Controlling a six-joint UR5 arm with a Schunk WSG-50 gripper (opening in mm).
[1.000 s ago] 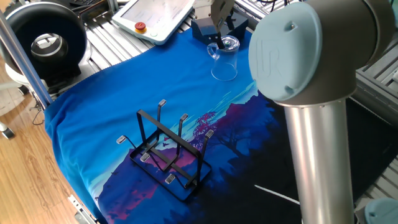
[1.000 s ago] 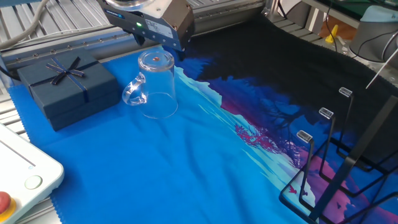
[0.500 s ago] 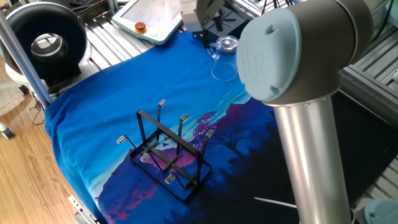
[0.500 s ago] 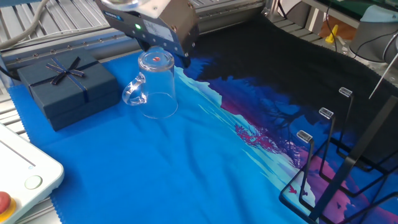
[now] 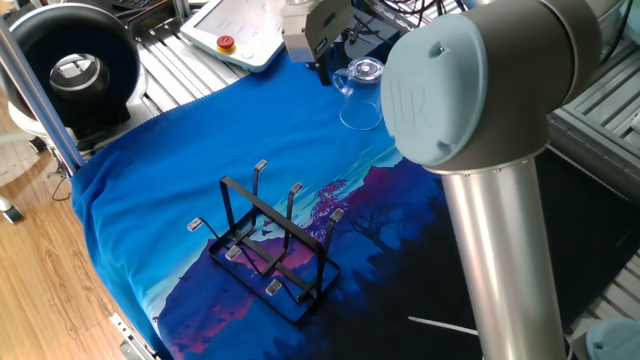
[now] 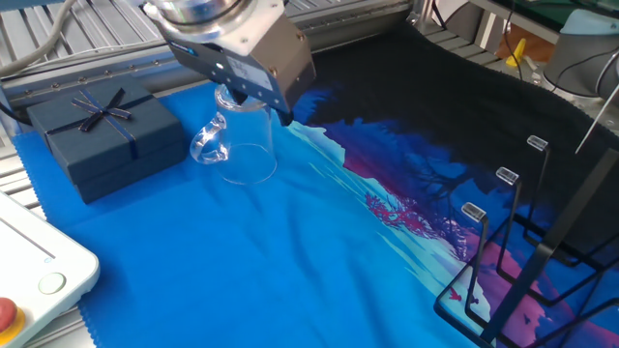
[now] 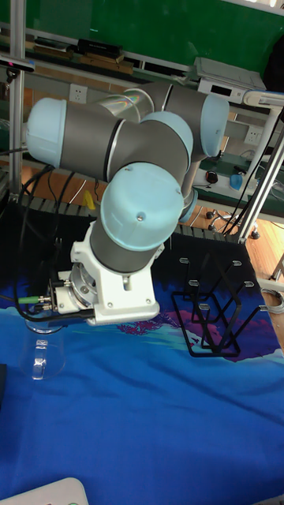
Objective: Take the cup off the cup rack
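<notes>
The clear cup (image 5: 362, 98) stands upside down on the blue cloth, base up, its handle toward the gift box (image 6: 211, 143); it also shows at the left of the tall fixed view (image 7: 39, 357). The black cup rack (image 5: 270, 240) stands well apart from it, with bare grey-tipped prongs (image 6: 513, 261) (image 7: 214, 312). My gripper (image 5: 328, 68) hovers beside and just above the cup's base (image 6: 259, 97), its body covering the cup's top in the other fixed view. The fingers look open and hold nothing.
A dark blue gift box (image 6: 102, 135) with a ribbon lies just left of the cup. A white teach pendant (image 5: 245, 30) sits at the cloth's edge. The arm's large elbow (image 5: 470, 90) blocks the right of one fixed view. A black round device (image 5: 75, 70) stands far left.
The gripper has drawn away from the cup's base, sideways and slightly down. The cup stays upside down on the cloth, and the rack has not moved.
</notes>
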